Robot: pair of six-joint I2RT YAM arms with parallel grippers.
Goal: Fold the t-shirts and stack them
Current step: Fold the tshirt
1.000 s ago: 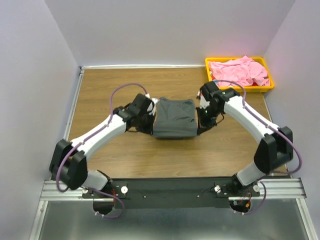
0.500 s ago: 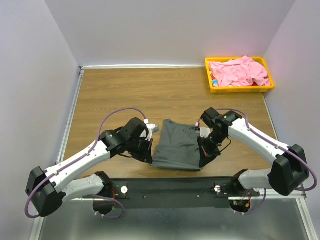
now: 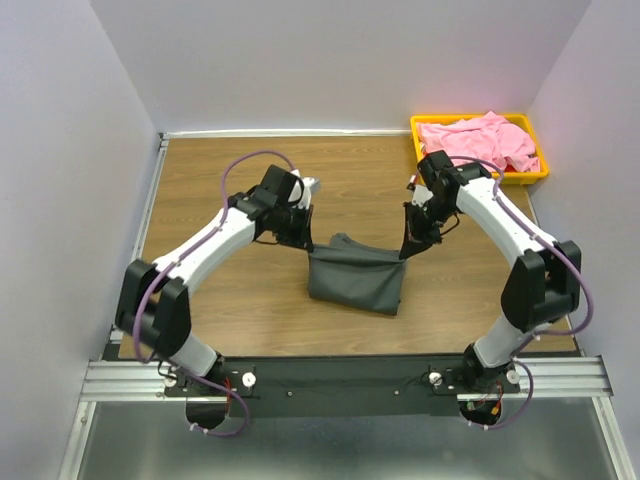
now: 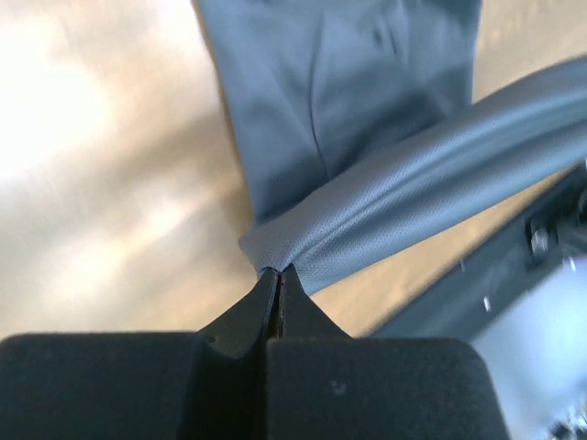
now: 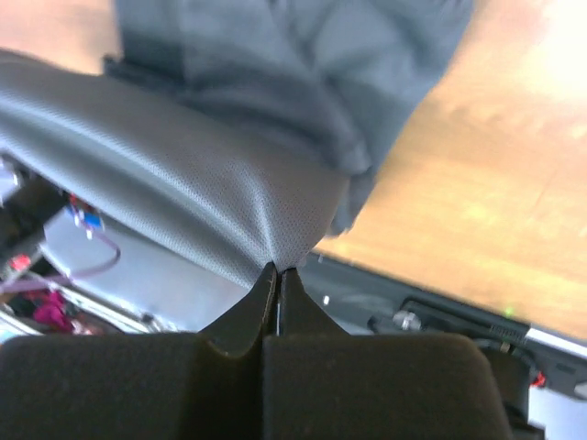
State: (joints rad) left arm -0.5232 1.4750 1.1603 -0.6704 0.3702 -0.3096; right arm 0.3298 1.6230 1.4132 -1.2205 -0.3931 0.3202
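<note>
Near the table [image 3: 215, 165] centre, left gripper [image 4: 278, 270] and right gripper [image 5: 278, 268] clamp corners of the charcoal t-shirt [image 3: 355, 282] (edge taut between them); lay it evenly toward six o'clock, since the lower half looks possibly bunched.

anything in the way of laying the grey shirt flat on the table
Nothing visible. The left gripper and right gripper each pinch an edge of the grey shirt, which droops onto bare table. The pink shirt sits in the tray at the far right corner, well apart.
</note>
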